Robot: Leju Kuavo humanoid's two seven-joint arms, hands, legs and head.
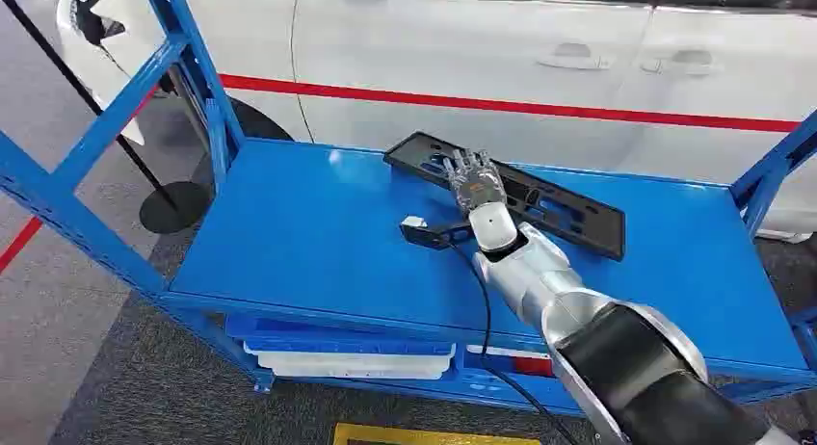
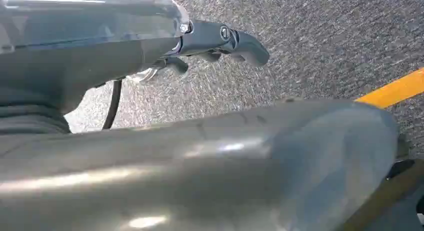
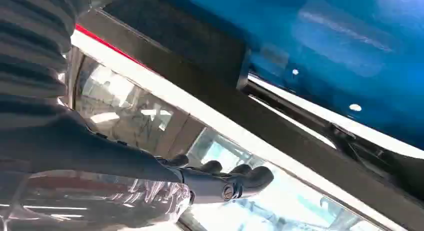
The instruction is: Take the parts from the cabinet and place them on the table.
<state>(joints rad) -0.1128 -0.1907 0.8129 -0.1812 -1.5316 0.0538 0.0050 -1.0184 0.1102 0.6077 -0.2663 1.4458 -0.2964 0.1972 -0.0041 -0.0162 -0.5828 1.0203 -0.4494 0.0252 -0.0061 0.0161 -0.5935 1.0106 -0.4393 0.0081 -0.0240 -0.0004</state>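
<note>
At the bottom of the head view we are seeing grey carpet (image 1: 125, 387) with a yellow marking (image 1: 424, 433) at the lower edge, and just above it white trays (image 1: 352, 360) sitting on the lower level of the blue cabinet (image 1: 318, 233). Our right arm is reaching in from the lower right across the blue shelf top, and our right hand (image 1: 474, 183) is lying flat, fingers spread, on the black plastic part (image 1: 568, 217) near the frame's centre; we cannot tell whether it is gripping it. The part is lying flat toward the shelf's back edge. Our left hand (image 2: 220, 41) is hanging over the carpet, fingers loosely apart, holding nothing. Beyond the shelf, a white car (image 1: 501, 60) with a red stripe is filling the top of the frame, and a black stand base (image 1: 173, 206) is resting on the floor at the left.
</note>
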